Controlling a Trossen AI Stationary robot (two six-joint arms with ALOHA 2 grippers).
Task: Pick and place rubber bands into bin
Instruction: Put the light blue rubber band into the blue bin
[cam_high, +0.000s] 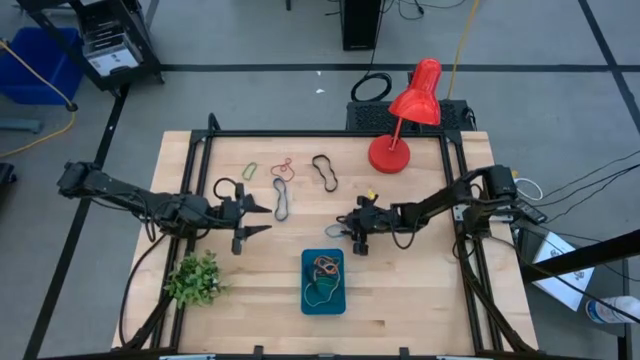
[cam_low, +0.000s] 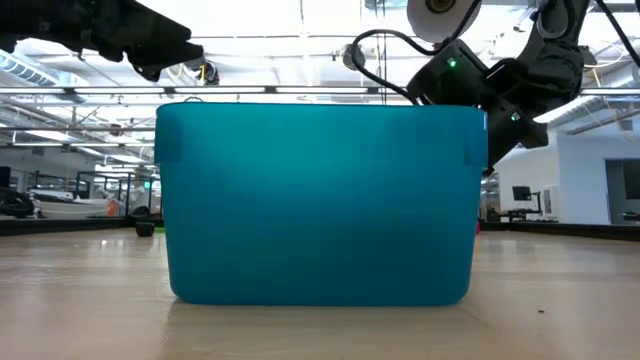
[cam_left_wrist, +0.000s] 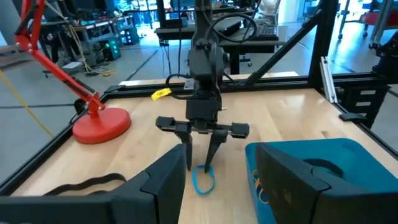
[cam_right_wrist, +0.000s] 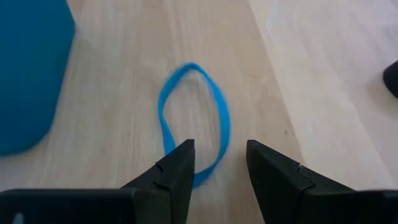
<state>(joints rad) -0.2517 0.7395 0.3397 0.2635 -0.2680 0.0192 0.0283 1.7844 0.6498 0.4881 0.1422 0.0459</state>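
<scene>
Taking the bin (cam_high: 323, 298) as the landmark, with several rubber bands (cam_high: 324, 266) already lying inside it: a small green plant (cam_high: 194, 278) sits well off to its left, and the left gripper (cam_high: 250, 219) hovers up and to the left of the bin, its fingers spread apart and holding nothing. Beyond the bin on the far side of the table lie loose bands: a green band (cam_high: 250, 171), an orange-red band (cam_high: 283, 166), a dark band (cam_high: 282, 200) and a black band (cam_high: 325, 172), all well apart from the bin. Just beyond the bin's far edge a blue band (cam_right_wrist: 194, 118) lies flat on the wood, and the right gripper (cam_high: 337, 231) stands over it, fingers parted astride the near end of the loop, not closed on it. Farther right and back from the bin stands the red lamp (cam_high: 400, 118).
</scene>
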